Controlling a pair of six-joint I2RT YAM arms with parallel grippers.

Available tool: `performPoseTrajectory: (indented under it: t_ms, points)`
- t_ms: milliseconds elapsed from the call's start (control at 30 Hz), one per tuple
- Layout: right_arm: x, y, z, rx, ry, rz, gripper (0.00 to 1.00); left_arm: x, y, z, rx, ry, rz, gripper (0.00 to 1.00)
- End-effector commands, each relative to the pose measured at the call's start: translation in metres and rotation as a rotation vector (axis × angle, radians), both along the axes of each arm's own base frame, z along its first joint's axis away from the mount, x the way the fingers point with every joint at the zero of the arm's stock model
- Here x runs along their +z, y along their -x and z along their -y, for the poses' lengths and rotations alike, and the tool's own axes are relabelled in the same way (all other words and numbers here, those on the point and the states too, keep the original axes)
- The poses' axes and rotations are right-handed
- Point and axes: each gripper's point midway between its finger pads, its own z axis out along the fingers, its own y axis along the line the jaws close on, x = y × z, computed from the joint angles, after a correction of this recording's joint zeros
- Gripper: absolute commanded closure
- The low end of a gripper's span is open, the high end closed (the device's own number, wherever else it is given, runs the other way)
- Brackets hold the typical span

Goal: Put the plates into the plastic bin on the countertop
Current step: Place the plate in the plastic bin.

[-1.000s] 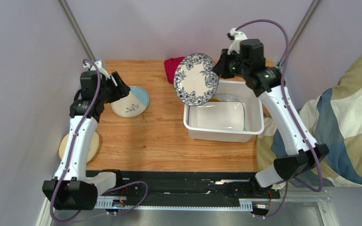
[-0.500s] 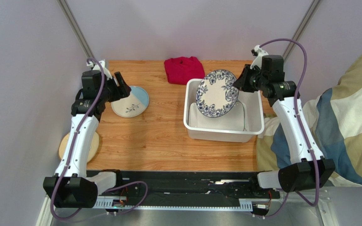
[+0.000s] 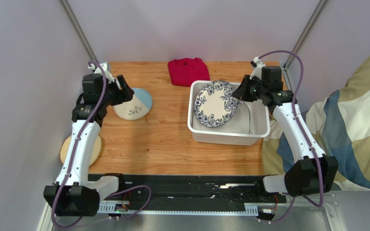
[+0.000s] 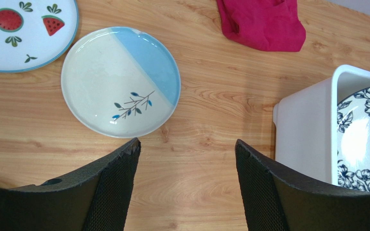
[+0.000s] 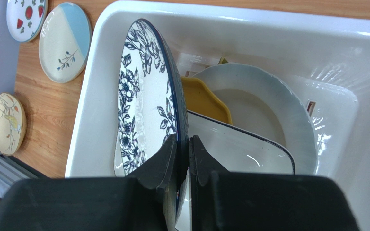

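Note:
My right gripper (image 5: 184, 139) (image 3: 240, 93) is shut on the rim of the blue floral plate (image 5: 143, 96) (image 3: 215, 103), holding it tilted inside the white plastic bin (image 3: 225, 137) (image 5: 100, 86). Under it lie a white rectangular plate (image 5: 240, 149), a yellow scalloped plate (image 5: 204, 98) and a white round plate (image 5: 264, 108). My left gripper (image 4: 187, 147) (image 3: 124, 89) is open and empty above the countertop (image 3: 163, 130), just short of the cream-and-blue leaf-sprig plate (image 4: 119, 82) (image 3: 134, 103). A watermelon-print plate (image 4: 23, 31) lies beyond it.
A folded red cloth (image 3: 187, 70) (image 4: 261, 24) lies at the back of the table. A tan plate with a bird print (image 3: 80, 149) (image 5: 8, 122) sits at the table's left edge under my left arm. A patterned fabric (image 3: 351, 125) lies off the right side.
My right gripper has carried the blue floral plate from above the table's back down and right into the bin, tilting it flatter. The left arm has barely moved.

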Motion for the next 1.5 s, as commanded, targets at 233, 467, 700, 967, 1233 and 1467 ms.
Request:
performPoseTrajectory:
  t_ms: [233,467,700,967,1233,1467]
  points:
    - [0.010,-0.009,-0.025,0.088,-0.151,0.101,1.00,0.012,0.001,0.004,-0.039,-0.012,0.045,0.22]
    - [-0.037,-0.003,-0.005,-0.002,-0.040,-0.002,1.00,0.011,0.001,0.006,-0.048,-0.002,0.042,0.22]
    - [-0.047,0.008,0.005,-0.031,0.025,-0.022,0.80,0.009,0.000,0.007,-0.053,0.005,0.035,0.22]
    - [-0.026,0.016,0.014,-0.062,0.054,0.004,0.41,0.007,0.000,0.005,-0.048,-0.012,0.031,0.21]
    - [0.006,0.022,0.030,-0.109,0.125,0.057,0.33,0.000,-0.001,0.000,-0.040,-0.042,0.021,0.19]
    - [0.051,0.025,0.022,-0.062,0.091,0.162,0.32,-0.010,-0.006,-0.019,0.013,-0.143,0.001,0.19]
